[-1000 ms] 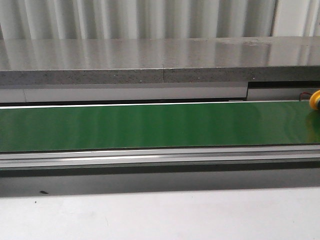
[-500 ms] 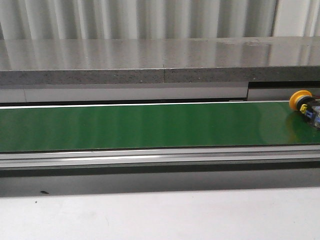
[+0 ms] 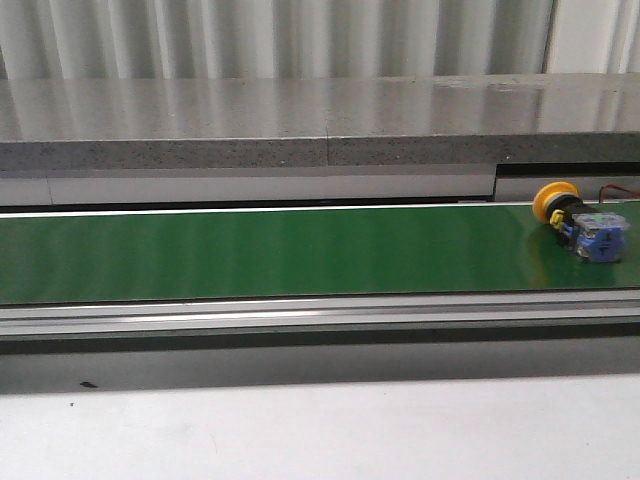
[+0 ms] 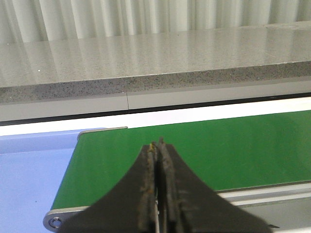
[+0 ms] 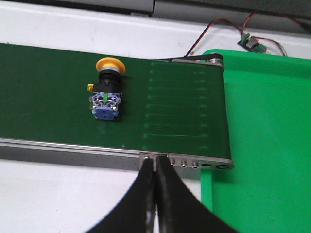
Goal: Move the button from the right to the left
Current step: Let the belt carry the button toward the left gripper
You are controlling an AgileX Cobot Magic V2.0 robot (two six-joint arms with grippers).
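Open green belt (image 3: pixel 280 250) leftward of the button (image 3: pixel 578 222); grey ledge (image 3: pixel 300 140) close behind.

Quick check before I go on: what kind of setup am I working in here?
Most likely an industrial conveyor cell or its lab mock-up: a long green conveyor belt in metal rails, a small yellow-capped push-button switch on a blue base lying on it, and a bright green plastic tray at the belt's end.

Only the fingers of the two arms show. The left gripper (image 4: pixel 157 145) has two black fingers (image 4: pixel 146 194) that broaden from narrow tips into flared, curved bodies; their inner faces are scuffed with brownish-yellow wear. The right gripper (image 5: pixel 154 160) has the same black, flared fingers (image 5: pixel 167 204), with a smoother matte surface.
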